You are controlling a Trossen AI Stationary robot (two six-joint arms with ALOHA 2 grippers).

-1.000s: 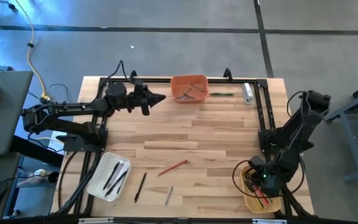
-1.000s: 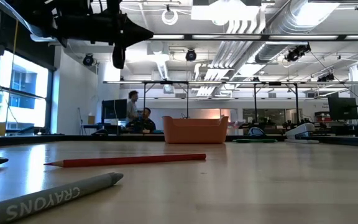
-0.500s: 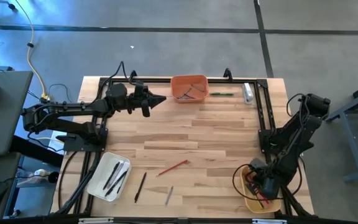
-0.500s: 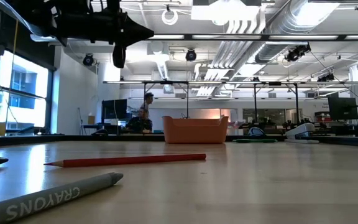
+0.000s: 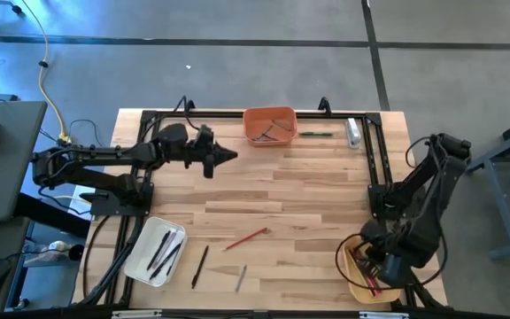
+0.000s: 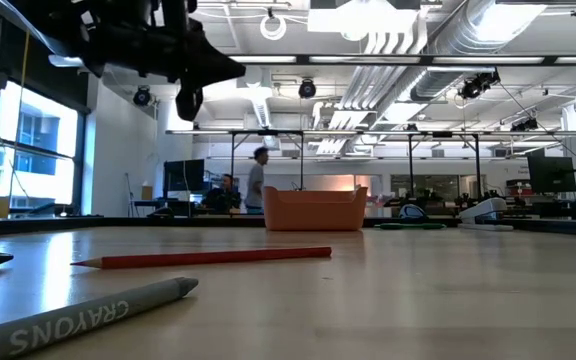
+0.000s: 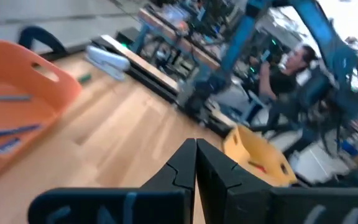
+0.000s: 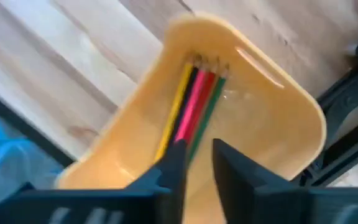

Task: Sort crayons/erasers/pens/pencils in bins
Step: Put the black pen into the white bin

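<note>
My right gripper point(image 8: 197, 155) hangs open above the tan-yellow bin point(image 5: 358, 285) at the near right corner, pointing down with nothing between its fingers. Yellow, pink, red and green pencils point(image 8: 191, 102) lie side by side in that bin point(image 8: 272, 112). My left gripper point(image 5: 230, 156) is shut and empty, held high and about level, left of the orange bin point(image 5: 270, 125); its tips point(image 7: 196, 146) show closed. A red pencil point(image 5: 246, 238), a black stick point(image 5: 200, 265) and a grey crayon point(image 5: 240, 278) lie flat on the table near its front edge.
The white bin point(image 5: 155, 250) at the near left holds black sticks. The orange bin holds a few thin sticks. A green pen point(image 5: 317, 134) and a white-and-grey stapler point(image 5: 353, 131) lie at the far right. A black frame point(image 5: 379, 168) runs along the far and right sides of the table.
My right gripper has risen straight up from inside the tan-yellow bin to above it. My left gripper has tipped downward a little and swung slightly toward the table's near edge, staying shut.
</note>
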